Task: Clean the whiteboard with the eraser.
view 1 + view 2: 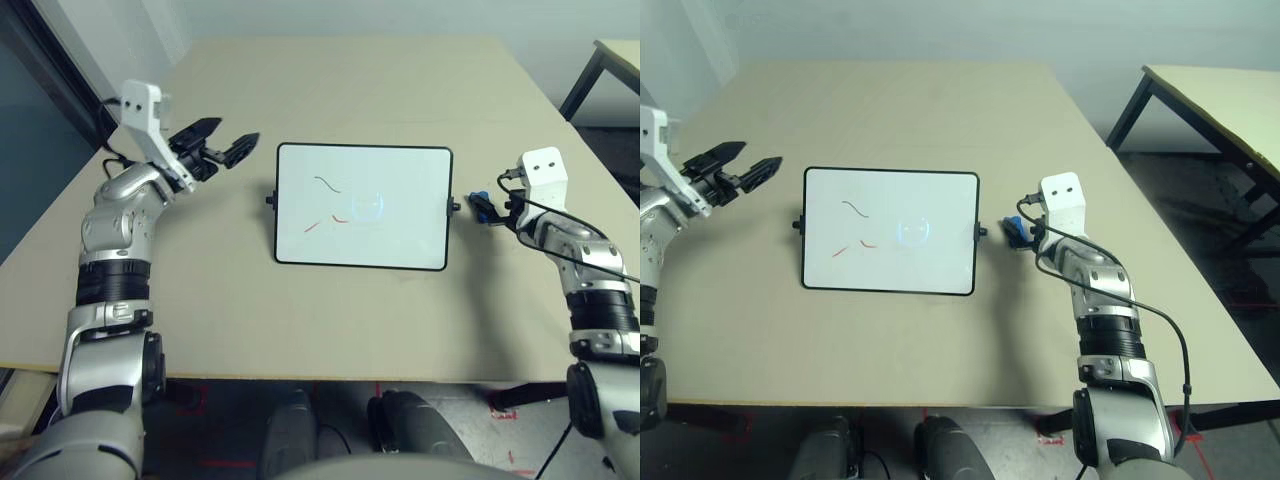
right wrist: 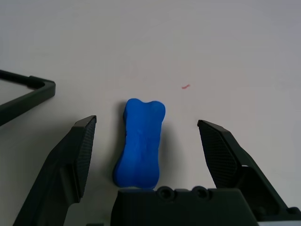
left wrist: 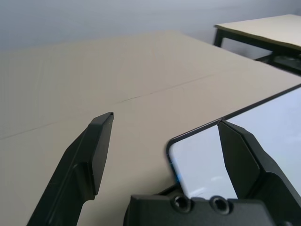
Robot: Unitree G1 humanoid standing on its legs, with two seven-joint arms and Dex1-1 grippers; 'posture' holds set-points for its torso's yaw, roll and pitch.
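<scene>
The whiteboard (image 1: 362,206) lies flat at mid-table, with thin red and dark squiggles on its left half. Just off its right edge the blue eraser (image 2: 140,143) rests on the table. My right gripper (image 2: 146,129) is open around it, one finger on each side and neither touching. In the head views the eraser (image 1: 480,200) peeks out beside that gripper (image 1: 489,210). My left gripper (image 1: 226,139) hovers open and empty off the board's upper left corner, and the left wrist view shows that corner (image 3: 188,155) between its fingers (image 3: 96,146).
The tan table (image 1: 350,90) stretches wide behind and in front of the board. A second table (image 1: 1220,95) stands off to the right, beyond a gap of floor. A cable (image 1: 1160,320) loops along my right forearm.
</scene>
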